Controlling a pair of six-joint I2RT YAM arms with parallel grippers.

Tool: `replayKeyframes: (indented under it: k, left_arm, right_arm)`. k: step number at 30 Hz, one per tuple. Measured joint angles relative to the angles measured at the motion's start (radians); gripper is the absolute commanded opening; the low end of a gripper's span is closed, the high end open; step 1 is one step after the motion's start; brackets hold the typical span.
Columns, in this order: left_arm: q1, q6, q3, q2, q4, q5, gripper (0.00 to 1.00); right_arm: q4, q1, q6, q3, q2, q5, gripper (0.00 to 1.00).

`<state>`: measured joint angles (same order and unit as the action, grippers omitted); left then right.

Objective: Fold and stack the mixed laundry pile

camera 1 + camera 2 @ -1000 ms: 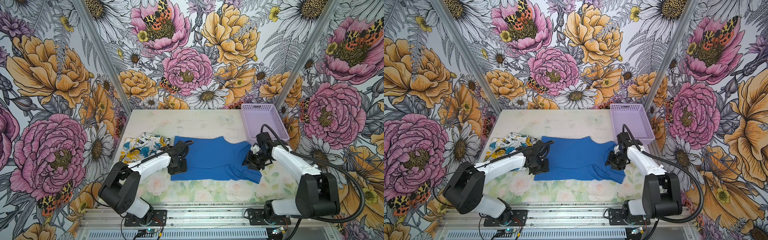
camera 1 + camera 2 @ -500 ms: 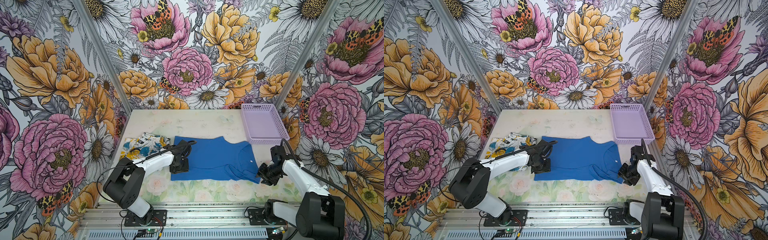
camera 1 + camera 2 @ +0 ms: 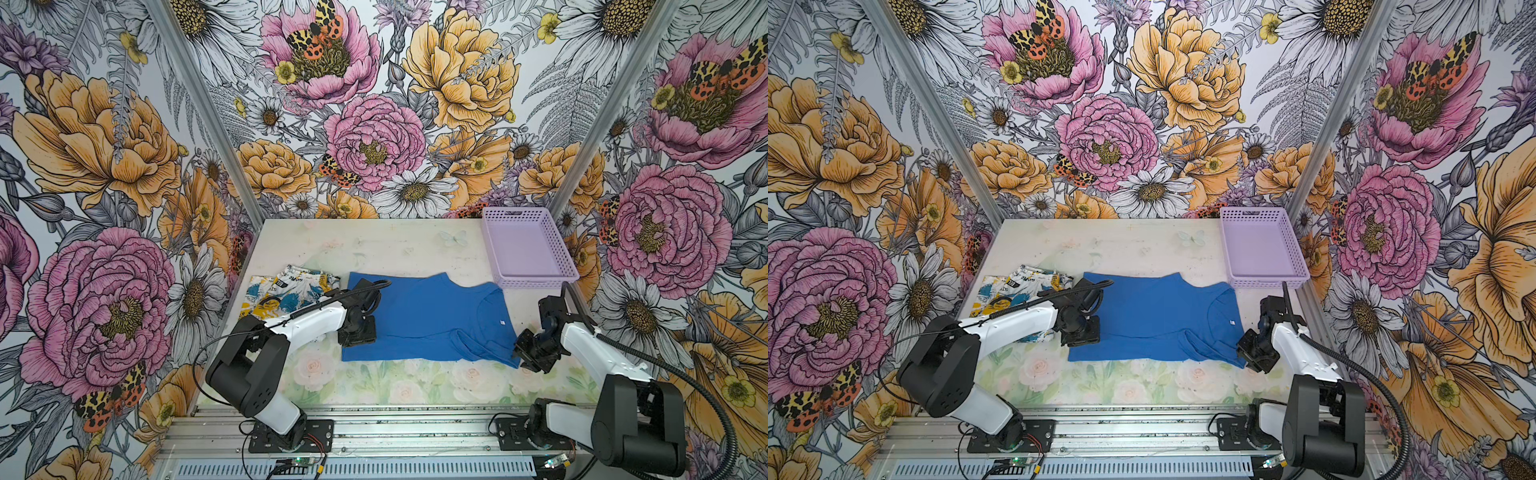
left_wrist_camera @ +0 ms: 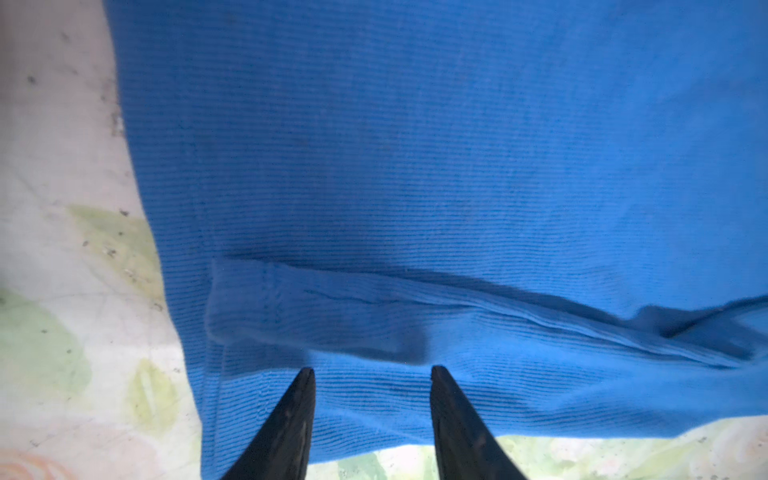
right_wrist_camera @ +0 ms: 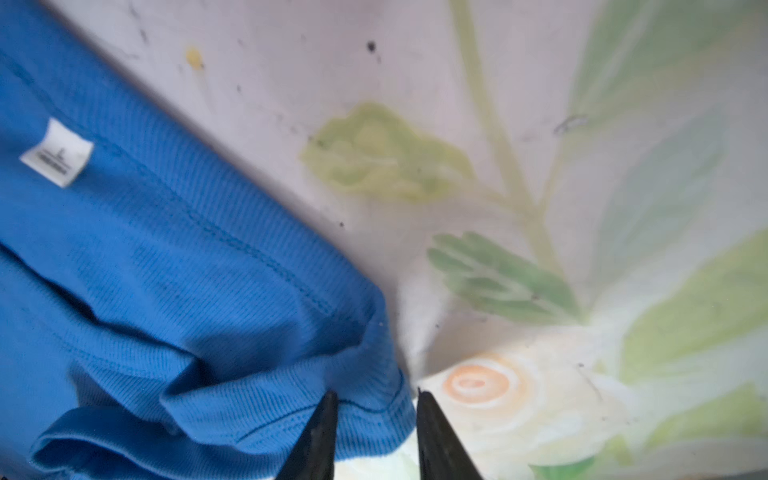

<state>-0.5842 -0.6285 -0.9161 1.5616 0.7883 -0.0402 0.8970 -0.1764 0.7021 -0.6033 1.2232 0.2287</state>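
Shirt [image 3: 424, 316] [image 3: 1150, 311] lies spread flat mid-bench [image 3: 395, 249] [image 3: 1121, 245], collar end to the right, white tag [image 3: 501, 322] [image 5: 57, 153] showing inside the neck. Near-right corner is rumpled, w/ a sleeve bunched under it. Print garment [image 3: 286, 291] [image 3: 1017, 286] sits crumpled at bench left, just beside the shirt's left edge and partly behind the L arm [image 3: 307, 324] [image 3: 1017, 324]. Basket [image 3: 536, 283] [image 3: 1266, 282] is at back right, near the collar end.

L arm: base on the front rail at left, shoulder block low. White forearm runs almost level toward the shirt, wrist bent down. L gripper [image 3: 357, 337] [image 3: 1080, 334] [image 4: 370, 369] points down over the shirt's left side, toward the near corner. In the wrist view its fingers stand well apart over flat ribbed fabric [image 4: 415, 166], w/ a small fold just past the tips. Nothing is clamped; it's released.

R arm [image 3: 590, 349] [image 3: 1296, 349]: base on the front rail at right, upper link upright. White forearm slopes in toward the bench, wrist dropped low. R gripper [image 3: 521, 353] [image 3: 1246, 353] [image 5: 376, 395] is right at the shirt's near-right corner, close to the bench surface. In the wrist view the jaws leave a narrow gap and the hemmed corner [image 5: 166, 270] lies btwn them. The cloth is only straddled, not pinched yet.
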Motion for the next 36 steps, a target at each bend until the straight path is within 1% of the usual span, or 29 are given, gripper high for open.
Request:
replayKeyframes:
  k: [2,5,9,12,17,20,24,33,35,36]
  left_arm:
    - [0.000,0.000,0.000,0.000,0.000,0.000,0.47]
    - [0.000,0.000,0.001,0.000,0.000,0.000,0.47]
    - [0.008,0.000,0.002,0.000,0.000,0.003,0.47]
    - [0.018,0.002,0.002,0.000,0.000,0.005,0.46]
    - [0.024,0.010,0.002,0.003,0.000,0.007,0.45]
    - [0.024,0.016,0.002,0.014,0.000,0.008,0.45]
    - [0.024,0.027,0.002,0.039,0.003,0.009,0.44]
    - [0.024,0.043,0.000,0.053,0.011,0.018,0.44]
    - [0.024,0.045,-0.001,0.056,0.011,0.019,0.44]
    - [0.024,0.045,-0.002,0.057,0.012,0.019,0.44]
  right_arm:
    - [-0.016,0.000,0.002,0.003,0.008,0.000,0.27]
    - [-0.027,0.000,0.005,0.008,0.017,0.000,0.21]
    - [-0.029,0.000,0.005,0.010,0.017,0.005,0.07]
    - [-0.030,0.000,0.005,0.010,0.016,0.011,0.00]
    - [-0.011,0.000,0.007,0.005,0.016,0.015,0.00]
    - [0.020,-0.002,0.004,-0.032,0.023,0.022,0.01]
    - [0.037,-0.008,-0.006,-0.101,0.074,0.038,0.00]
    - [0.055,-0.015,-0.015,-0.180,0.169,0.072,0.01]
    - [0.056,-0.015,-0.019,-0.195,0.187,0.078,0.02]
    - [0.056,-0.015,-0.022,-0.201,0.195,0.079,0.04]
